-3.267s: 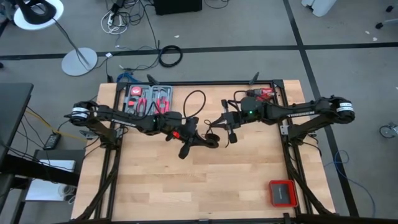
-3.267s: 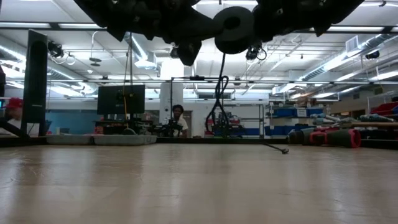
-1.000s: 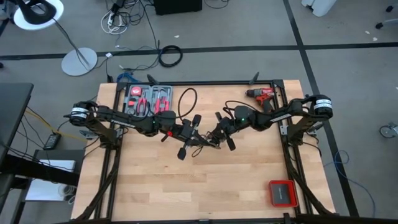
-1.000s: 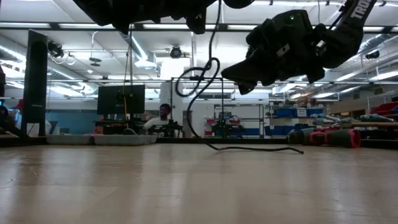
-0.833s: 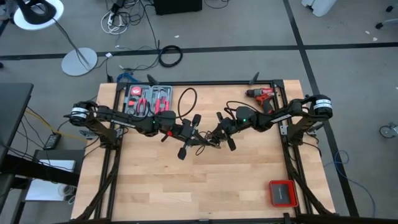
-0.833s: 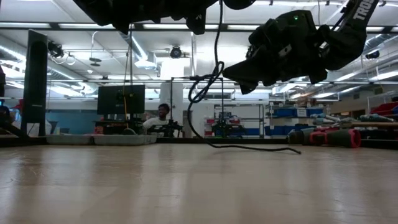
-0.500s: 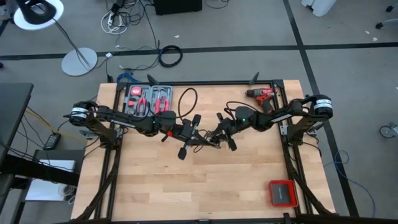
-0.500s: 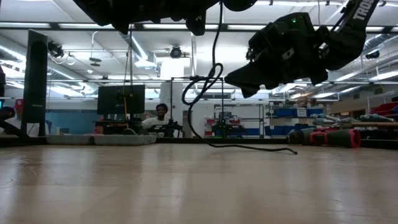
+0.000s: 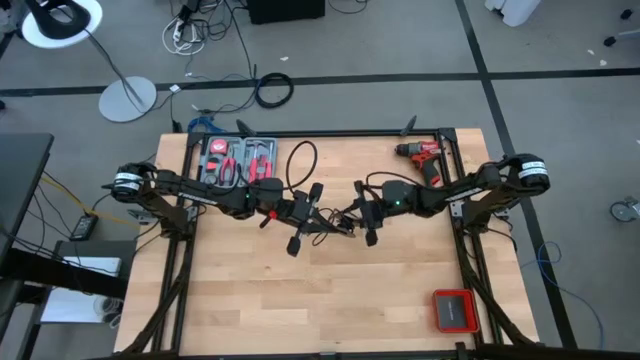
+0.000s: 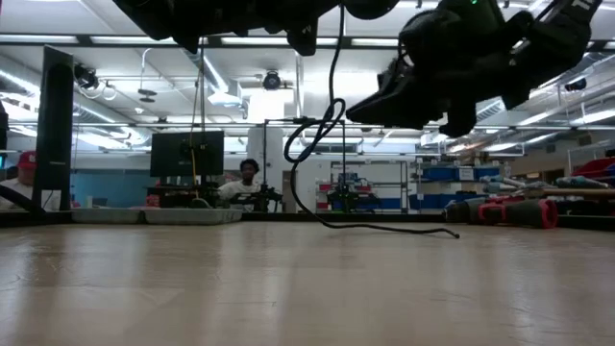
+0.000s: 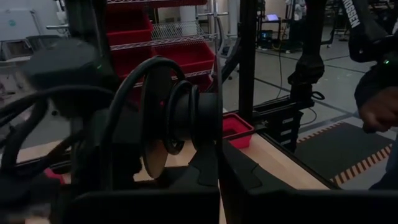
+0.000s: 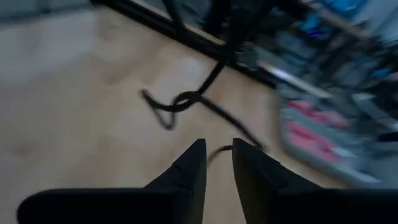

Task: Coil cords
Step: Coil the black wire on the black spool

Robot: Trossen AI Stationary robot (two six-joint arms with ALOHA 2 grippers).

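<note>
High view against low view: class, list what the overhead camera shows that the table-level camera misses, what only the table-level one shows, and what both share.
Only the high view shows the red case, the tray of red-handled tools, the lamp and the floor.

Only the low view shows the room behind: a monitor, a seated person and shelving.

Both show the wooden table, the black cord hanging from the left gripper, the right gripper and the red drill.

One thin cord (image 9: 300,160), one red drill (image 9: 422,152), one tool tray (image 9: 238,160), two arms

Legible text on an arm.
</note>
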